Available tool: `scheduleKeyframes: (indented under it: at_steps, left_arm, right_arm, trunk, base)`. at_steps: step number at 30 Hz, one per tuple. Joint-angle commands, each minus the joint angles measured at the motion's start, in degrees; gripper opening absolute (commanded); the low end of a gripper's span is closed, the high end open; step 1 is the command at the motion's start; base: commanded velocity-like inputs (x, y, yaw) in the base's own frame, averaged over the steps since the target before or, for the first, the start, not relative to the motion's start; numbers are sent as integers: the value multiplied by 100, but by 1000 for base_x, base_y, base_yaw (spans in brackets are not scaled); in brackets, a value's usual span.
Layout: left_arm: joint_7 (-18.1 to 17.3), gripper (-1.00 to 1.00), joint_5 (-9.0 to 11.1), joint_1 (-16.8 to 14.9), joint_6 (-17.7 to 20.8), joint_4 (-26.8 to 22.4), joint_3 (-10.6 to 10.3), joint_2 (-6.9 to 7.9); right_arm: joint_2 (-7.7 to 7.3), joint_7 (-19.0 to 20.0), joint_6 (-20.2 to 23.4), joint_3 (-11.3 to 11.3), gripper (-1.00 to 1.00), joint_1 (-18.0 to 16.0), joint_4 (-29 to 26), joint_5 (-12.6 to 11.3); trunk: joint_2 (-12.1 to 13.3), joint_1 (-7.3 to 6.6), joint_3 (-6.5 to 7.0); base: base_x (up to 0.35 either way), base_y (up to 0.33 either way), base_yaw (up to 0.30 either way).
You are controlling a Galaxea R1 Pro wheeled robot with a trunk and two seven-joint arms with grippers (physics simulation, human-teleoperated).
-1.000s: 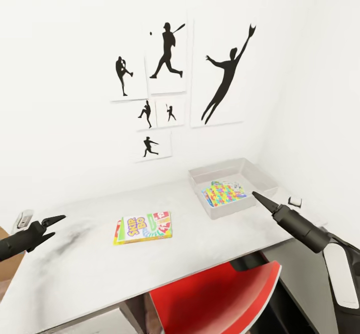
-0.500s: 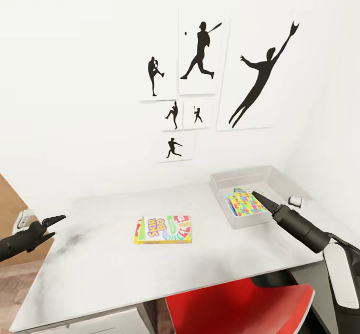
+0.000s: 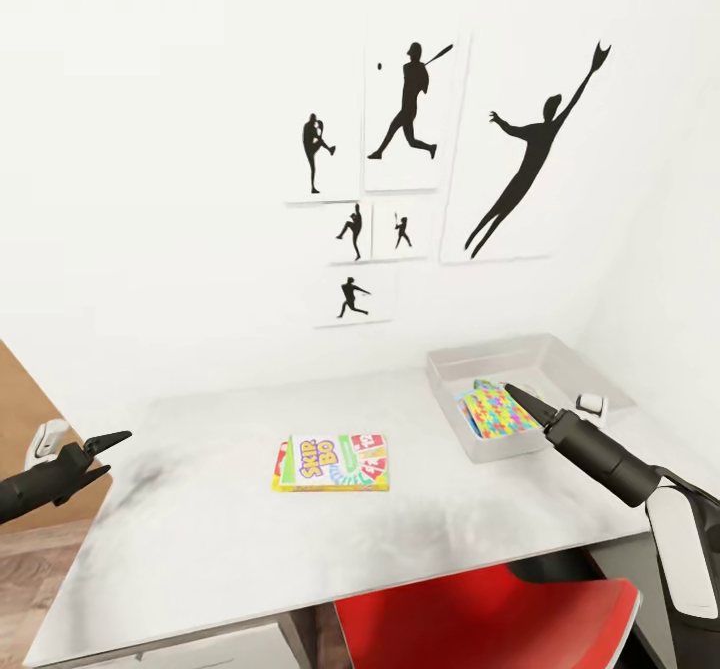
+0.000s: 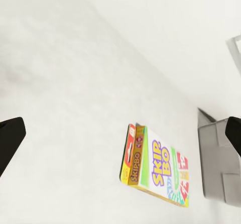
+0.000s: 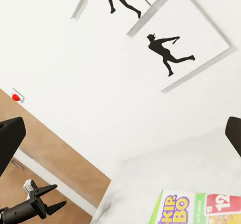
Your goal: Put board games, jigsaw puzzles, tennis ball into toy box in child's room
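A flat yellow-edged board game box [image 3: 331, 462] lies mid-table on the white-topped table [image 3: 200, 549]; jigsaw boards [image 3: 497, 413] are seen inside the shallow grey toy box [image 3: 500, 359] at far right. Both the left claw [image 3: 108, 454] and the right claw [image 3: 517, 397] are parted, empty. Next, the box must be grasped.

White walls meet at the far right corner — black baseball silhouette pictures [image 3: 430, 179] hang there. A red chair [image 3: 490, 619] sits near; wood-plank floor [image 3: 40, 569] lies left.
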Motion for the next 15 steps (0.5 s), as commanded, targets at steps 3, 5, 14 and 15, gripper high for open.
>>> scheduleKeyframes:
  at_steps: [3, 5, 14, 15]
  left_arm:
    - [-33, 100, -24, -7, 29, 1, 11, -1]
    - [-33, 100, -24, -7, 29, 1, 10, -1]
    - [-33, 100, -24, -7, 29, 1, 9, -1]
    - [-33, 100, -24, -7, 29, 1, 9, -1]
  right_arm:
    - [-1, 9, 32, -8, 100, -6, -1, -12]
    - [-4, 9, 32, -9, 100, -6, -1, -12]
    - [-3, 6, 32, -8, 100, -6, -1, -12]
    - [-3, 4, 32, -7, 100, -6, -1, -12]
  trunk:
    - [-12, 4, -12]
    - [-12, 4, -12]
    - [-12, 4, -12]
    - [-12, 4, -12]
  base:
    - [127, 83, 2]
    - [177, 120, 1]
    - [55, 36, 0]
    - [13, 8, 0]
